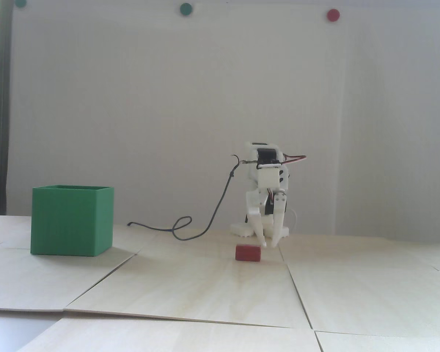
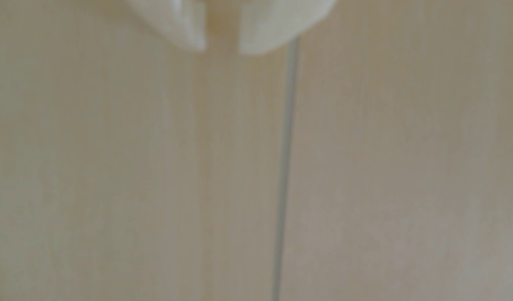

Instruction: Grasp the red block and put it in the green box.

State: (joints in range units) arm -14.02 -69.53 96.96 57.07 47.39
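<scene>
Here, line by line:
Red block: the red block (image 1: 248, 253) lies flat on the bench (image 1: 190, 286) in the fixed view, right of centre, nearer the camera than the arm's base; nothing holds it.
Jaws: the gripper (image 1: 270, 244) points straight down, its tips just right of the block's top right corner and close above the bench. Whether they touch the block cannot be told. The jaws stand narrowly parted with nothing between them. In the wrist view the gripper (image 2: 222, 49) shows as two blurred white tips at the top edge, a slim gap of bare wood between them.
Green box: the green box (image 1: 72, 221) stands upright at the left, open at the top, well apart from the block and the arm.
Arm: the white arm (image 1: 267, 183) is folded low at the far side of the bench, before a pale wall.
Cable: a dark cable (image 1: 212, 216) drops from the arm and loops left across the bench.
Bench seam: a thin grey seam (image 2: 282, 179) between the wooden panels runs down the wrist view, right of the tips.
Wall dots: two green dots (image 1: 186, 8) and a red dot (image 1: 333, 15) sit high on the wall.
Writing: no readable brand, label or lettering; the wrist view is badly blurred.
</scene>
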